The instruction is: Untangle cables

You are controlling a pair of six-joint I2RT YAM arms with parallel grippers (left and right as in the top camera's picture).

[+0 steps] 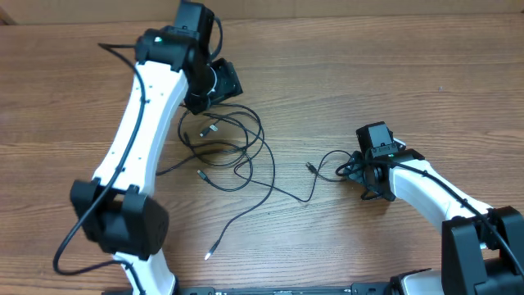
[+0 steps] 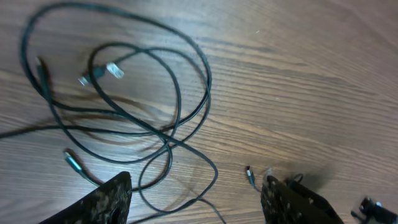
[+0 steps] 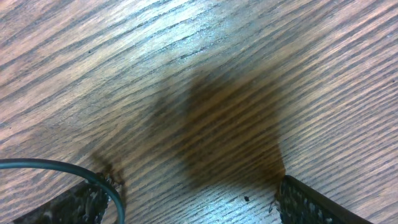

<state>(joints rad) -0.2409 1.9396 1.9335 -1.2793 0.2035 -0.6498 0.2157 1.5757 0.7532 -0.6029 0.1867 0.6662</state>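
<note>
Where the left arm (image 1: 151,102) stretched over the wooden tabletop (image 1: 393,57), the left jaws hung high above the far edge of the cables (image 1: 237,147), a loose tangle of thin black cords lying left of centre. In the left wrist view the two fingers (image 2: 102,202) stood well apart at the lower corners, clamped on nothing, with only a slack loop of cord on the wood between them. The cords overlapped in several wide loops and crossed one another near the middle of the tangle. One silver-tipped plug (image 2: 115,70) lay inside the loops. Another plug end (image 2: 73,163) lay just outside them, and a small plug (image 2: 250,176) showed near the other finger. From overhead, one long cord trailed toward the near edge and ended in a silver tip (image 1: 208,255), well apart from the rest. Another cord ran rightward from the tangle, curved up, and reached a small bunch of cord (image 1: 348,166) beneath the right arm (image 1: 426,184). The right jaws were low over that bunch and also stood apart. The right wrist view showed bare wood between them, with one black cord (image 3: 56,165) curving past the tip of one finger; whether it touched could not be told.
</note>
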